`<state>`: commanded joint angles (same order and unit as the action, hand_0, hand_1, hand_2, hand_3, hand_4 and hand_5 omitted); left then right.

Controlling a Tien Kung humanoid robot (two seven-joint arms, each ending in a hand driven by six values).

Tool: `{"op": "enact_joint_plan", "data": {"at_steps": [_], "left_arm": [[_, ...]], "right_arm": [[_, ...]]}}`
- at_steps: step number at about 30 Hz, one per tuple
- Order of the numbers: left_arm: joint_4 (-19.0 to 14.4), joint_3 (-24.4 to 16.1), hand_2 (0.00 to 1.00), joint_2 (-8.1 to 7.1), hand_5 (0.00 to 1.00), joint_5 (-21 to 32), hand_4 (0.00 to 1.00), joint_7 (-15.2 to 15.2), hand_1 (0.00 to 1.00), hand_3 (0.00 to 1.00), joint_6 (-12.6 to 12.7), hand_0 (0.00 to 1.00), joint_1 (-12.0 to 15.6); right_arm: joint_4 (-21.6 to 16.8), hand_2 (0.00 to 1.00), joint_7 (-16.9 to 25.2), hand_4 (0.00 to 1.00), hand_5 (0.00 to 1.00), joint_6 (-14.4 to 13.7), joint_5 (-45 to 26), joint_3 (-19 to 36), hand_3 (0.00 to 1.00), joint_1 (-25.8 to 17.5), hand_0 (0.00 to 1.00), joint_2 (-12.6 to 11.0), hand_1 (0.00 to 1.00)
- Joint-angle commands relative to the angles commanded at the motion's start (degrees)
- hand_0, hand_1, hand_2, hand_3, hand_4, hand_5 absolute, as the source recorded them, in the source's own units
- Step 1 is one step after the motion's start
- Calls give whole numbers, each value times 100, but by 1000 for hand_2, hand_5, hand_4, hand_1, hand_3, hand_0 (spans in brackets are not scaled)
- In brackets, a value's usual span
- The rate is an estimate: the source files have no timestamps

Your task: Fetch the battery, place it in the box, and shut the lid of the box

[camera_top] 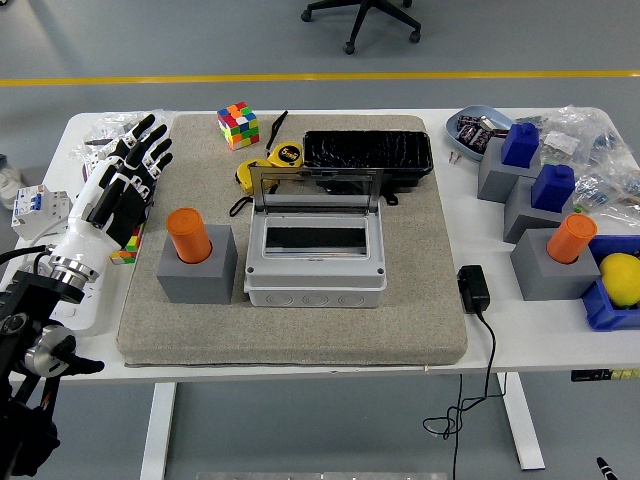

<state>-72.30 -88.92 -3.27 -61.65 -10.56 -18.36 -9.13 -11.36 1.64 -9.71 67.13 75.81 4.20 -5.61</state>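
An orange cylindrical battery (187, 234) stands upright in a grey block holder (197, 268) on the left part of the grey mat (430, 310). Just right of it sits the grey box (315, 262), its clear lid (316, 188) tilted up at the back. My left hand (138, 165), white and black, hovers over the mat's left edge, up and to the left of the battery. Its fingers are spread and hold nothing. A second orange cylinder (571, 238) stands in a grey block at the far right.
Behind the box lie a black tray (368, 155), a yellow tape measure (285, 155) and a colour cube (238, 125). A black power adapter (473, 288) lies right of the mat. Grey blocks with blue pieces (520, 145), a blue bowl (470, 130) and a blue bin (612, 300) crowd the right side.
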Motion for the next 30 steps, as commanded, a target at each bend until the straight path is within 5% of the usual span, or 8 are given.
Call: {"op": "enact_joint_plan", "data": {"at_steps": [10,11,22,23,30], "left_arm": [[448,123,998,24,579,-391,998,29,998,981,36,998,-116],[459,125,998,28,539,-447,998,35,998,859,32,998,-121],[420,195,998,-7,497,-886,998,75,998,842,16,998,-110],[426,201,964,0,285,-891,998,77,995,820,32,998,-106],[471,237,963,14,263,-911,998,102,998,834,-23,998,-101]], "right_arm": [[-8,817,-16,998,998,9,-14,-8,837,21,870,4,854],[-8,813,-16,998,998,10,-10,0,836,22,867,3,853],[-4,812,-21,998,998,17,38,71,834,20,869,-3,853],[-6,811,-21,998,998,16,36,69,832,23,868,-4,852],[-12,811,-21,998,998,14,52,87,832,29,867,-4,851]]}}
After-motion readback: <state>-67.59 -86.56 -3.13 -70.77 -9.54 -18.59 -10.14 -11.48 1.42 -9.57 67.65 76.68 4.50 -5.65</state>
